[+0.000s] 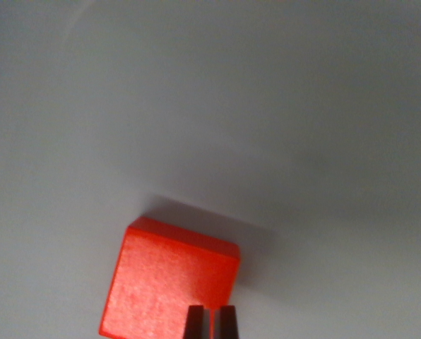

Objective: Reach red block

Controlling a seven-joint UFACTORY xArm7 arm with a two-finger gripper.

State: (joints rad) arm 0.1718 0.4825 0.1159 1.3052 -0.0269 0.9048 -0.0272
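- The reach is looking nearly done: the red block (169, 282) is lying on the grey bench (267, 106) at the bottom of the wrist view, filling the space just under the hand (210, 321).
- The hand is hanging over the block's near right part, pointing down.
- Its two dark fingertips (194, 321) are sitting almost together, clenched and holding nothing.
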